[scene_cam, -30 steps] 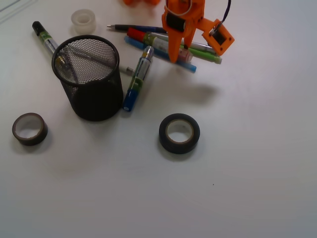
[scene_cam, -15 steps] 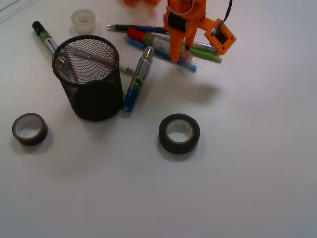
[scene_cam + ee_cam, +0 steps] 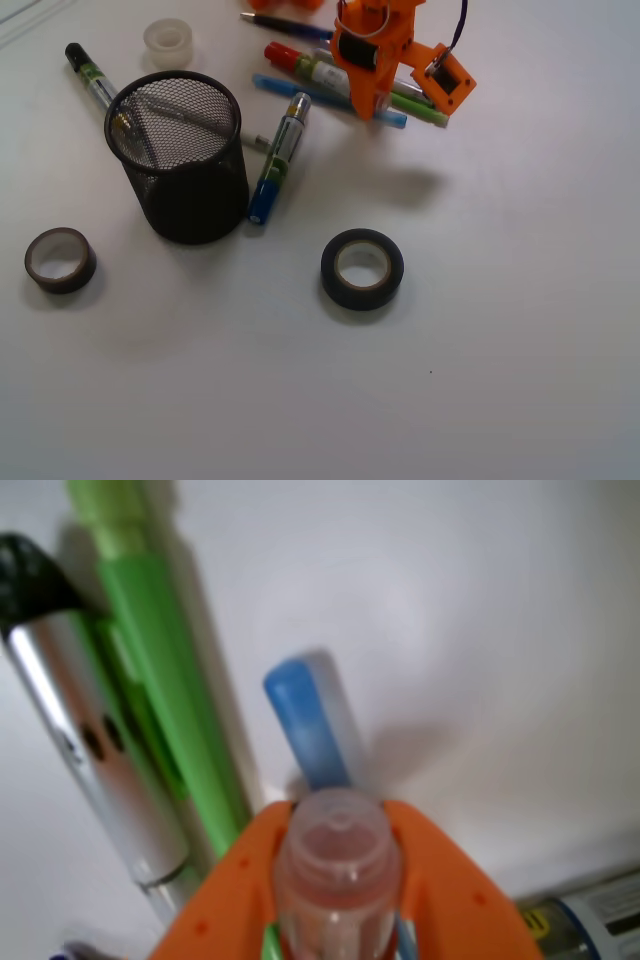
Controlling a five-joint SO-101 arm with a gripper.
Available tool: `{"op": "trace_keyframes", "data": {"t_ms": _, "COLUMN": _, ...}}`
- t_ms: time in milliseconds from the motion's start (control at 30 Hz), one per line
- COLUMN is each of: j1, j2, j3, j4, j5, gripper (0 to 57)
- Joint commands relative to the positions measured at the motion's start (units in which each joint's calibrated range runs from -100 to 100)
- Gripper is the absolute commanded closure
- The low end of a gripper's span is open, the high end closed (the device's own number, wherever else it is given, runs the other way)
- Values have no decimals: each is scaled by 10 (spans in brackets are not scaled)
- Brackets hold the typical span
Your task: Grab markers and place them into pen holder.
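Note:
My orange gripper [image 3: 368, 104] is shut on the red-capped marker [image 3: 303, 64], gripping its pale barrel near the tail end. In the wrist view that tail end [image 3: 335, 865] sits clamped between the two orange jaws of the gripper [image 3: 335, 815]. The blue-capped marker [image 3: 277, 160] lies on the table just right of the black mesh pen holder [image 3: 182, 160]. The black-capped marker [image 3: 88, 68] lies behind the holder's left side, partly hidden by it. Something thin lies behind the holder.
A light-blue pen [image 3: 300, 91] [image 3: 310, 720], a green pen [image 3: 420, 108] [image 3: 165, 680] and a silver pen [image 3: 90, 750] lie under the gripper. A dark pen [image 3: 285, 23] lies further back. Black tape rolls [image 3: 362, 268] [image 3: 60, 259] and a white roll [image 3: 168, 42] lie around.
The gripper has closed on the red marker and shifted it toward the back. The dark pen behind it has also moved back. The blue marker and holder stay put.

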State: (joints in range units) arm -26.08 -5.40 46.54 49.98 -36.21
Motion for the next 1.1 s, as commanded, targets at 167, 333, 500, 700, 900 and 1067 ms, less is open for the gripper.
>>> {"op": "trace_keyframes", "data": {"t_ms": 167, "j1": 0, "j2": -10, "j3": -32, "j4": 3, "j5": 14, "gripper": 569}}
{"op": "trace_keyframes", "data": {"t_ms": 333, "j1": 3, "j2": -2, "j3": -123, "j4": 98, "j5": 29, "gripper": 569}}
{"op": "trace_keyframes", "data": {"t_ms": 500, "j1": 26, "j2": -4, "j3": -209, "j4": 163, "j5": 54, "gripper": 569}}
{"op": "trace_keyframes", "data": {"t_ms": 700, "j1": 58, "j2": -10, "j3": -441, "j4": 169, "j5": 73, "gripper": 570}}
{"op": "trace_keyframes", "data": {"t_ms": 900, "j1": 115, "j2": -3, "j3": -676, "j4": 170, "j5": 38, "gripper": 570}}
{"op": "trace_keyframes", "data": {"t_ms": 1067, "j1": 184, "j2": -10, "j3": -753, "j4": 166, "j5": -29, "gripper": 570}}
